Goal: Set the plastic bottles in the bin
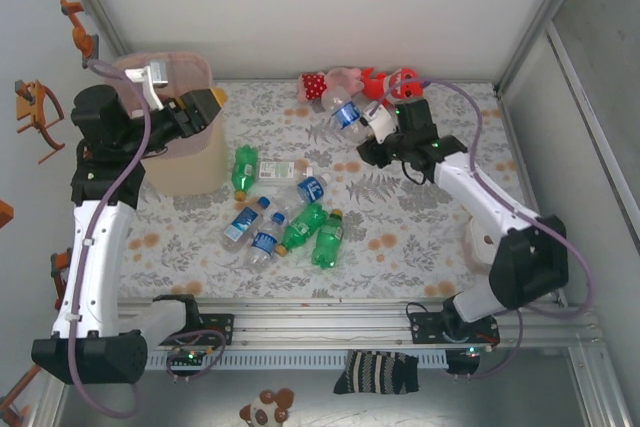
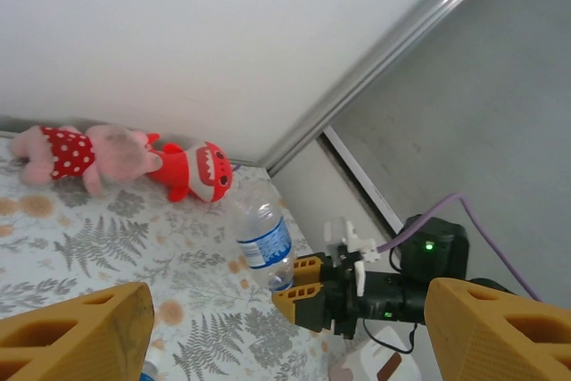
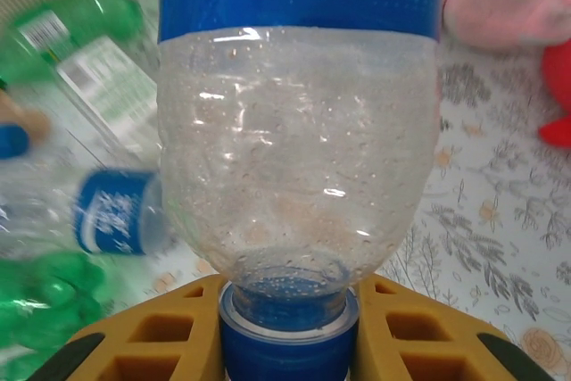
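Overhead view looks down; both wrist views share the blue-labelled bottle (image 2: 263,243) (image 3: 299,149)

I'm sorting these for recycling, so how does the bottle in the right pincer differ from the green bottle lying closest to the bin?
The held bottle is clear with a blue label and cap; the green bottle by the bin is green. The held bottle is clamped at its cap by the right pincer; the green bottle lies loose on its side on the table. Both are small plastic bottles outside the bin.
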### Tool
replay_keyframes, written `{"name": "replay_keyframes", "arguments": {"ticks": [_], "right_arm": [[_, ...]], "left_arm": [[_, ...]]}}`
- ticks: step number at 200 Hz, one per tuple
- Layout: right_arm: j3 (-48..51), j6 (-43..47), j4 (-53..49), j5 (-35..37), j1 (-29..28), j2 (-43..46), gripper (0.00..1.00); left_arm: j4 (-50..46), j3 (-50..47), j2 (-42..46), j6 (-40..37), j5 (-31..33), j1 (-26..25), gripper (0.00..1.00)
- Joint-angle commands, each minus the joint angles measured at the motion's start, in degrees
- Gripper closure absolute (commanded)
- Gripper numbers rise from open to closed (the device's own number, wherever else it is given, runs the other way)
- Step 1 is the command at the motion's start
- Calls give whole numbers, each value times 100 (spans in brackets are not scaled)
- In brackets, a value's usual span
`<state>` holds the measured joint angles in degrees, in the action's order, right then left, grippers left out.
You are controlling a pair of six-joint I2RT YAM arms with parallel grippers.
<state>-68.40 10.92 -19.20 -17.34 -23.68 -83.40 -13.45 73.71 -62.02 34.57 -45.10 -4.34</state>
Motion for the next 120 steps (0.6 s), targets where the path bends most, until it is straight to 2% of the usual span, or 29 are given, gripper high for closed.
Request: {"name": "replay_keyframes", "arguments": {"ticks": [1,59,86,120], "right_arm": [[249,-713,679,-458,-110,547,81],[508,-1250,1138,-429,-560,1445,82],[502,-1370,1201,-385,-768,1595,82],[436,-1562,1164,-384,-913,1640,82]], "left_arm": [[536,-34,-62,158,135,-379,20],[1055,216,-713,67,784,-1751,15],[1269,359,-1051,76,1113,-2262,9],[1530,507,-1444,74,1504,-2831,8]]}}
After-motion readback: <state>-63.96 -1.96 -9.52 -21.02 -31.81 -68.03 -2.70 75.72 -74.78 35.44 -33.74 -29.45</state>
